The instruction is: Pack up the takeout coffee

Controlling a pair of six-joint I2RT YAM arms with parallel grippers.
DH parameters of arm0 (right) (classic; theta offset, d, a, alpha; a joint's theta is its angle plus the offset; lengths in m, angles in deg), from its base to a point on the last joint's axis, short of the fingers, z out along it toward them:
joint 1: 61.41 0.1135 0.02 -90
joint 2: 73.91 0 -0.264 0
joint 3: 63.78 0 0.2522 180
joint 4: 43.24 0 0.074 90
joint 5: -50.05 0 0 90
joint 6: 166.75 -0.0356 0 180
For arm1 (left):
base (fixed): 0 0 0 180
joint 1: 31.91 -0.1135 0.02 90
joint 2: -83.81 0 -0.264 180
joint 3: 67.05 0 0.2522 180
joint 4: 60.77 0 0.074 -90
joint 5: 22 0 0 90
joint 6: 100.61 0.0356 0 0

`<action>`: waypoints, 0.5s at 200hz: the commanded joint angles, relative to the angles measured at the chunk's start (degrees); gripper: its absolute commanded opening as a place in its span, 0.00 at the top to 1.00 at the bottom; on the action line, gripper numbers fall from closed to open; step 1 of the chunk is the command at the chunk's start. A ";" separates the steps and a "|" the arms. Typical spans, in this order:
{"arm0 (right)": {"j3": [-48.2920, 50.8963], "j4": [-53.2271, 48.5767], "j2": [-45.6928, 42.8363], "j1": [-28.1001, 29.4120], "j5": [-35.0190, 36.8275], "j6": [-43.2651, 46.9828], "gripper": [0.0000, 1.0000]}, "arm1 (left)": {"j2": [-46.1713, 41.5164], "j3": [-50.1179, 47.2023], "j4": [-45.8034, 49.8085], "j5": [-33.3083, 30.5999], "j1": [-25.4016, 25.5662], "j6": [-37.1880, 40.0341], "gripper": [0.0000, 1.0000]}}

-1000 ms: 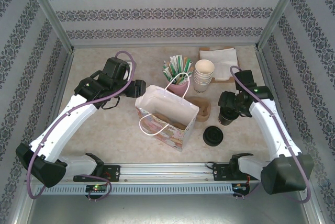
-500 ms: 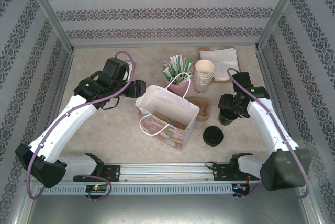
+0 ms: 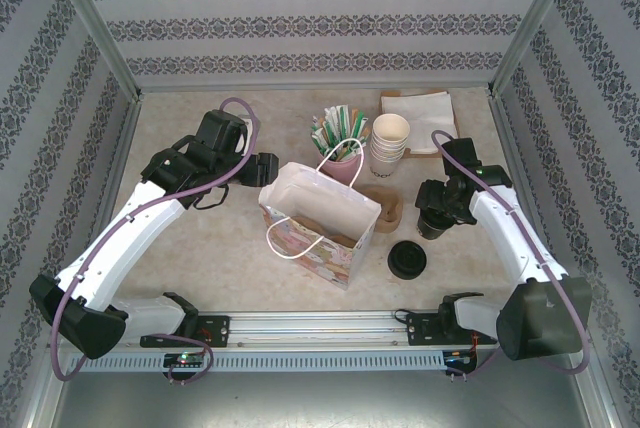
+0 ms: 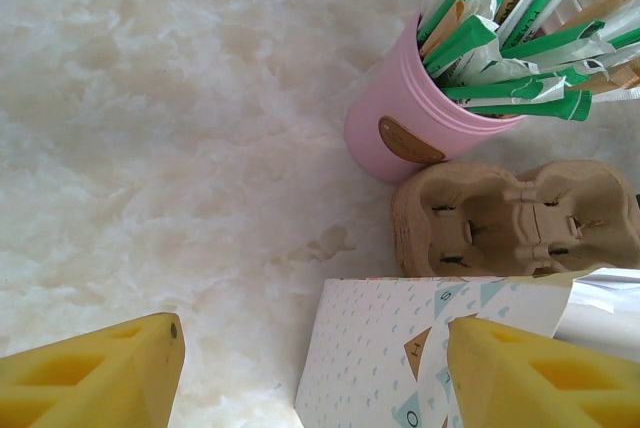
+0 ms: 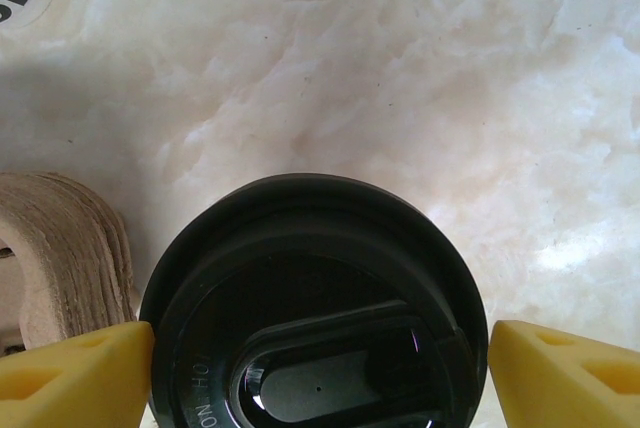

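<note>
The takeout coffee (image 3: 433,220) stands on the surface (image 3: 210,248) at the right, just beside a cardboard cup carrier (image 3: 386,206) and behind a loose black lid (image 3: 407,260). The right gripper (image 5: 320,363) straddles it, fingers (image 5: 70,373) spread wide and set against both sides of the lid. The left gripper (image 4: 315,378) hangs wide apart, holding nothing, at the far left corner of the open paper bag (image 3: 320,218).

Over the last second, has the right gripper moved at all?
Yes, slightly. In the top view the right gripper has come down a little, while the takeout coffee under it stays put.
</note>
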 commanded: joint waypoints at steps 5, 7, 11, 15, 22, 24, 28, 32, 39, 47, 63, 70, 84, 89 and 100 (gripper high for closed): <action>1.03 0.15 0.79 0.76 -0.04 1.13 0.15 | 0.24 1.08 -0.15 -0.37 0.75 0.45 0.29; 1.07 0.21 0.80 0.76 -0.07 1.18 0.15 | 0.22 1.08 -0.15 -0.37 0.81 0.42 0.29; 1.08 0.23 0.80 0.78 0.00 1.16 0.16 | 0.31 1.07 -0.17 -0.33 0.81 0.48 0.29; 1.16 0.26 0.80 0.76 -0.04 1.20 0.16 | 0.30 1.16 -0.15 -0.35 0.79 0.46 0.29; 1.23 0.31 0.71 0.81 -0.03 1.13 0.16 | 0.35 1.17 -0.25 -0.34 0.79 0.44 0.29; 1.25 0.38 0.67 0.77 0.00 1.09 0.17 | 0.36 1.17 -0.20 -0.36 0.75 0.46 0.29; 1.26 0.36 0.60 0.82 0.06 1.05 0.18 | 0.38 1.15 -0.17 -0.37 0.74 0.41 0.29; 1.26 0.35 0.47 0.84 0.03 1.07 0.18 | 0.41 1.25 -0.15 -0.29 0.74 0.40 0.29; 1.36 0.35 0.28 0.85 0.07 1.04 0.19 | 0.50 1.26 -0.05 -0.28 0.79 0.35 0.29; 1.43 0.39 0.05 0.85 -0.07 1.17 0.21 | 0.60 1.35 0.04 -0.19 0.82 0.30 0.29; 1.37 0.34 -0.25 0.84 -0.02 1.22 0.23 | 0.57 1.26 -0.02 -0.17 0.78 0.21 0.29; 1.34 0.39 -0.34 0.85 -0.07 1.22 0.23 | 0.61 1.24 0.02 -0.18 0.78 0.14 0.29; 1.17 0.24 -0.37 0.85 -0.07 1.23 0.24 | 0.62 1.26 -0.02 -0.04 0.75 0.12 0.29; 1.11 0.31 -0.45 0.85 -0.03 1.37 0.24 | 0.63 1.25 0.02 -0.09 0.74 -0.01 0.29; 0.68 0.08 -0.52 0.92 -0.01 1.45 0.25 | 0.61 1.26 0.05 -0.09 0.77 -0.01 0.29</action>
